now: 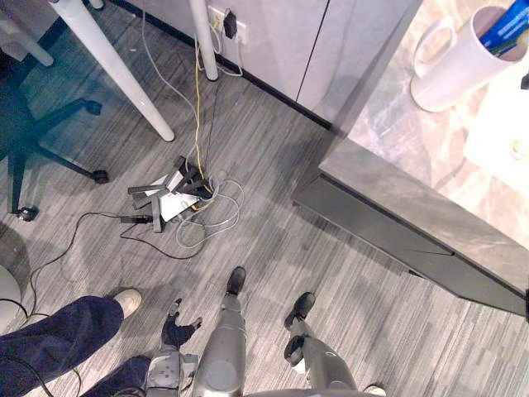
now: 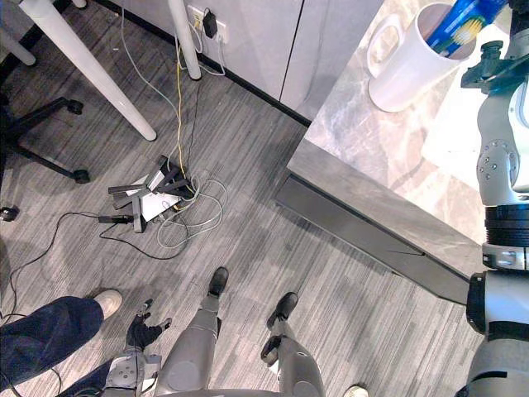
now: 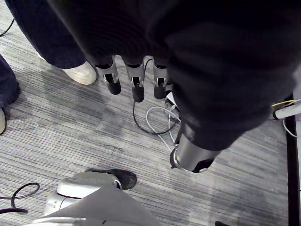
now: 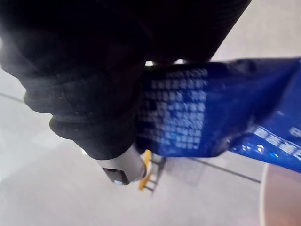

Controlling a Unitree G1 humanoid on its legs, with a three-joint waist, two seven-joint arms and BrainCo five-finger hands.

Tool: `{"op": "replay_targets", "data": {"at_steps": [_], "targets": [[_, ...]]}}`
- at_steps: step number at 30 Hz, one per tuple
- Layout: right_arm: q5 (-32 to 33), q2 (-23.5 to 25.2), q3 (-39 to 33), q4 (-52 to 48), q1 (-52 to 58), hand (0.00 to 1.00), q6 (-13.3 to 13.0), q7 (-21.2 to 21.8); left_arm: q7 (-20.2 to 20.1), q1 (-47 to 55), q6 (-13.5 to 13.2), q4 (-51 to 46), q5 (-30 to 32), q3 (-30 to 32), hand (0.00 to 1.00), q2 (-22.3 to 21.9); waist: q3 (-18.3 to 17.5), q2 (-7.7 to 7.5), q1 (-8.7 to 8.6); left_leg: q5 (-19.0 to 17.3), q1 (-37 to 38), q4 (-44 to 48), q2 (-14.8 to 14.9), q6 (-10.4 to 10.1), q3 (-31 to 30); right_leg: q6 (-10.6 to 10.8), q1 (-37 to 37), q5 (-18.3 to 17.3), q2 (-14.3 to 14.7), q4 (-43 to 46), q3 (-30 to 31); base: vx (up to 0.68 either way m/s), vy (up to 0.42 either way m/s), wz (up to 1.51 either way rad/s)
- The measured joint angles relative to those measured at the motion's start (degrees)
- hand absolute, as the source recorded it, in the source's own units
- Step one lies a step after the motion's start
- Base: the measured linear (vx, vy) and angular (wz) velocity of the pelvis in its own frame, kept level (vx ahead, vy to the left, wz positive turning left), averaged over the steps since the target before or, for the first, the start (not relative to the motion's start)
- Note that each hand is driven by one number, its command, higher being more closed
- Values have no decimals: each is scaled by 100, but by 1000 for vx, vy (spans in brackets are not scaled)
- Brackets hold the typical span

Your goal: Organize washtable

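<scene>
Right hand (image 4: 124, 162) is clamped on the blue tube (image 4: 202, 113), its end inside the white mug (image 2: 405, 70) by the counter's (image 2: 372, 157) left edge; I'd lower it straight, then release without tipping the mug; left hand (image 3: 134, 80) hangs slack.

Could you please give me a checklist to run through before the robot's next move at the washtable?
1. Blue tube gripped: ok, the thumb of the right robot hand lies across it.
2. Tube aimed into the white mug: ok, its lower end is inside.
3. Mug upright on the washtable: ok.
4. Left robot hand free: ok, fingers straight, hanging over the floor.
5. Person close on the robot's left: not ok for a left-arm swing.
6. Tube resting on the mug's bottom: cannot tell.
</scene>
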Motion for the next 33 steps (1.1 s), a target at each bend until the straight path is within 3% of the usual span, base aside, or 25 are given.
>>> {"op": "replay_targets", "data": {"at_steps": [4,15,19,20,23,26,29,33], "targets": [[4,-102,4,185,-1,0,0,135,-7,-2,1,19,1,9,0,83,51,-107,-82,2,31,0,-5,0,10,-2,15,2,-5,0,25,0,8,-2],[132,-210,3,259,39,0,4,273,-17,-104,10,300,2,43,0,122,45,-135,-165,13,226,-13,9,16,159,-97,120,70,-4,-1,160,-14,13,-6],[372,-175,-981,-312,848,0,-19,271,-20,-118,94,342,13,95,0,111,33,-152,-205,19,354,-29,22,24,208,-98,229,71,-1,-1,188,-3,9,-3],[501,-117,-1524,-538,1289,0,-26,267,-20,-124,108,403,17,118,0,110,16,-176,-211,18,510,-74,36,23,291,-98,336,71,-1,-4,247,14,19,-14],[662,391,-2687,-1010,2299,0,-150,243,-26,-86,146,659,28,173,0,157,-394,-288,-284,11,740,-201,94,20,515,-97,397,70,22,-4,402,24,18,-31],[718,990,-3538,-1308,3268,0,-286,112,-25,-56,242,922,112,177,0,166,-807,-284,-390,-58,1043,-271,163,12,677,-92,583,66,73,-4,554,42,3,-33],[718,1572,-4146,-1291,4011,0,-383,-183,-30,43,253,1164,147,232,0,168,-1308,-285,-545,-161,1319,-374,130,-8,873,-67,706,-184,23,0,771,15,-2,-36],[640,2332,-4538,-1169,5017,0,-466,-445,-25,166,296,1481,184,364,0,38,-1661,-34,-780,-103,1753,-719,122,-84,973,-52,860,-400,50,101,847,8,-10,-14]]}}
